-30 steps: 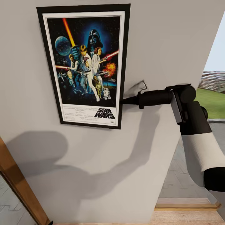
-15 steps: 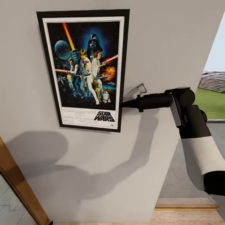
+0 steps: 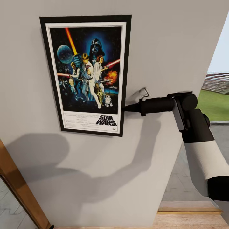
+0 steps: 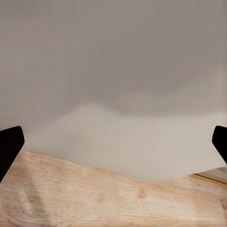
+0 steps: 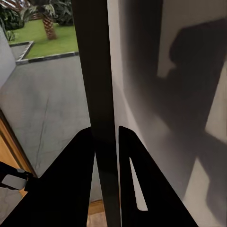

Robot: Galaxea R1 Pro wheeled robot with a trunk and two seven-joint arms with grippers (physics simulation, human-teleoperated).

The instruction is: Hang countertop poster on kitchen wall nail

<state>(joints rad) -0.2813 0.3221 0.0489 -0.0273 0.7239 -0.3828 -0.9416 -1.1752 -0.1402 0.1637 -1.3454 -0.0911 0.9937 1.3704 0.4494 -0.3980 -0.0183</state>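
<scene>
One grip: my right gripper [image 5: 105,142] jaws clamp the poster [image 3: 87,74] edge, centre frame.
Left gripper [image 4: 113,142]: jaws spread, empty.
Risk: unhooked, it drops on release.

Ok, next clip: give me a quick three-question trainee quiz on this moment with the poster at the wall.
1. True or false: the right gripper is shut on the poster frame's edge.
2. Which side of the poster is gripped, seen from the head camera? A) top B) right C) bottom
3. Fill in: the left gripper's fingers stand wide ____.

Key: 1 true; 2 B; 3 apart, above the wooden floor.
</scene>
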